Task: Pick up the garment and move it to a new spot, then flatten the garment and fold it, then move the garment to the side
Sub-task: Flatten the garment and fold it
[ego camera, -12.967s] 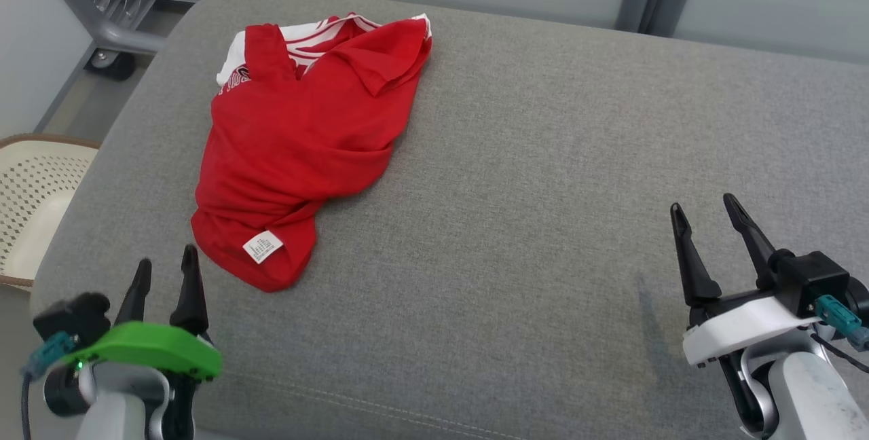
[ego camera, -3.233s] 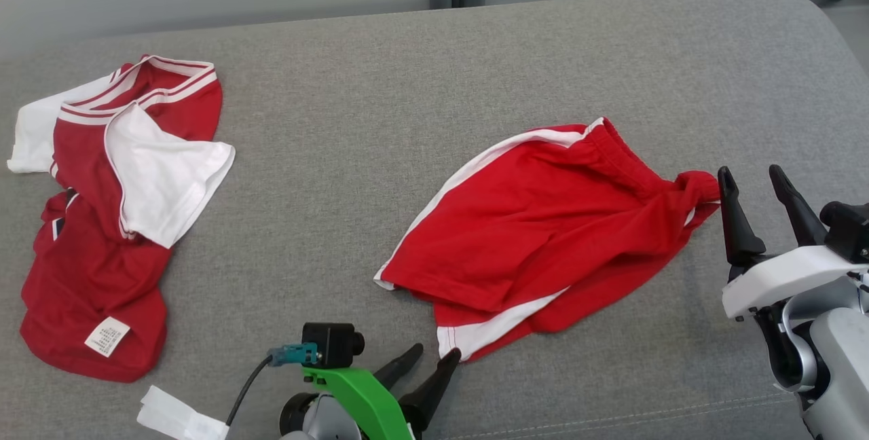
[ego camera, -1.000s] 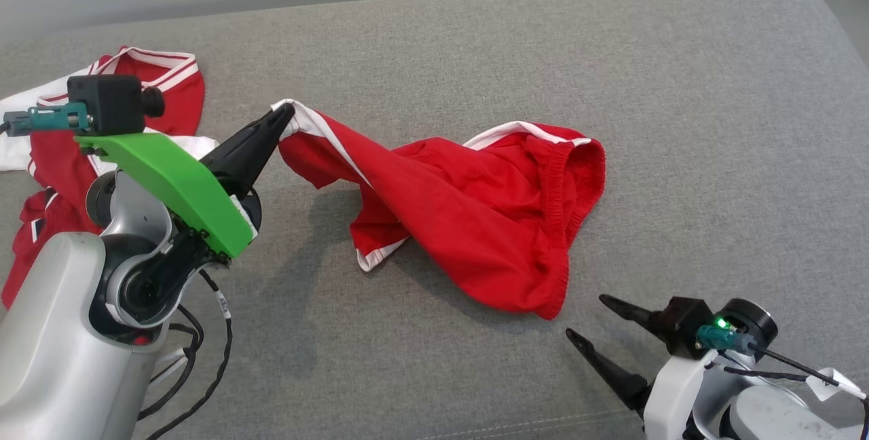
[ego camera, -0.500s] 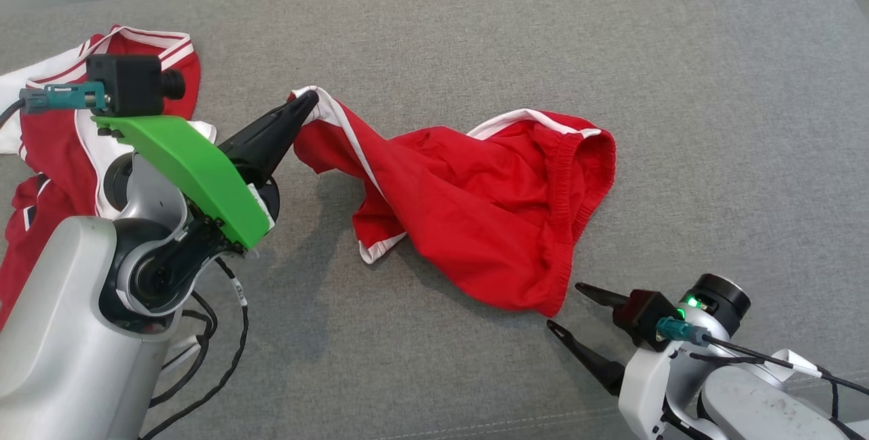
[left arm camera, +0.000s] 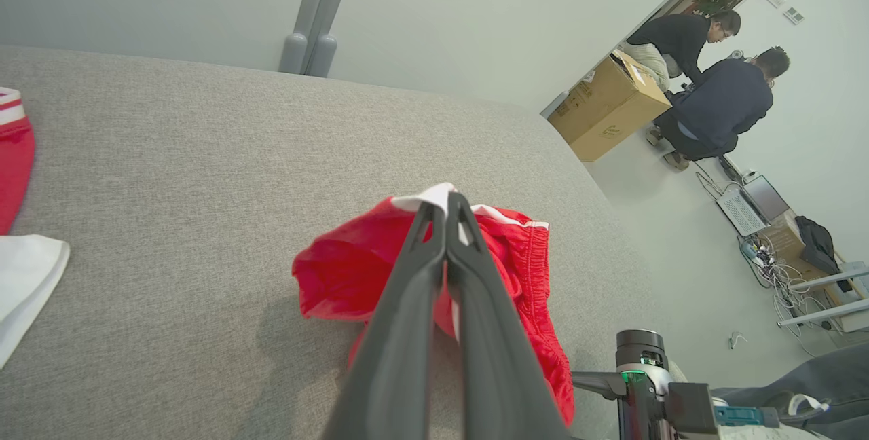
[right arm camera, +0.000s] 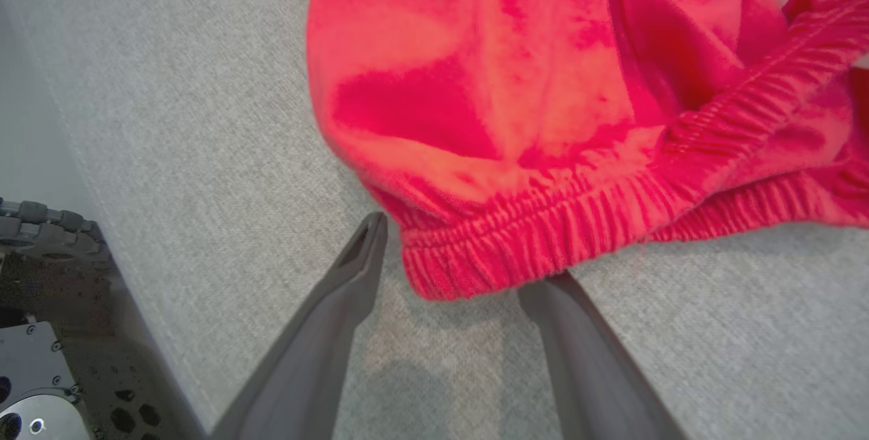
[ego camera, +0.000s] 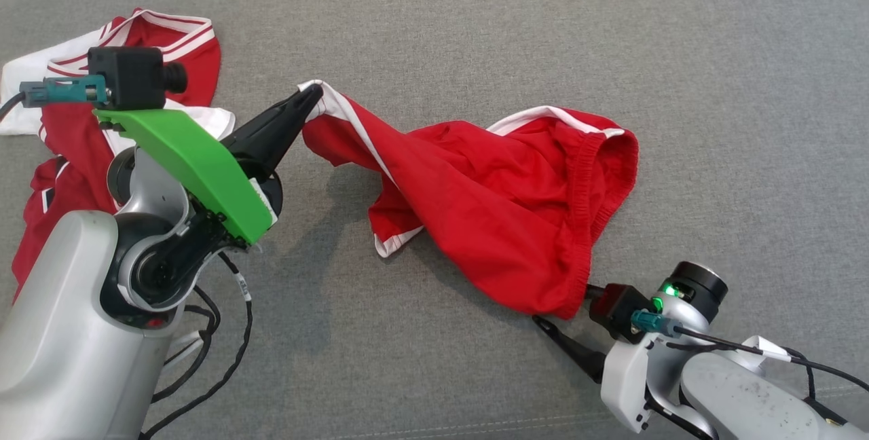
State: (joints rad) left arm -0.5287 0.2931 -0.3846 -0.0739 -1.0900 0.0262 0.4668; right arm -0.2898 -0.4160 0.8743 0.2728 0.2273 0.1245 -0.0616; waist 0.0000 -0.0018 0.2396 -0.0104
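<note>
The shorts (ego camera: 502,223) were bright red, with a white side stripe and white trim at the leg hem; the shirt (ego camera: 197,70) was red with white sleeves and a red-and-white striped collar, and carried what may have been a small navy mark; the cushion (ego camera: 713,87) was plain heathered grey; the left gripper (ego camera: 313,92) had black fingers (ego camera: 271,131) on a green mount (ego camera: 183,168); the right gripper (ego camera: 562,304) had a white mount (ego camera: 621,379).

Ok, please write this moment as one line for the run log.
left gripper: shut on red shorts leg corner, raised | right gripper: open around waistband end | red-and-white shirt: lying aside
</note>
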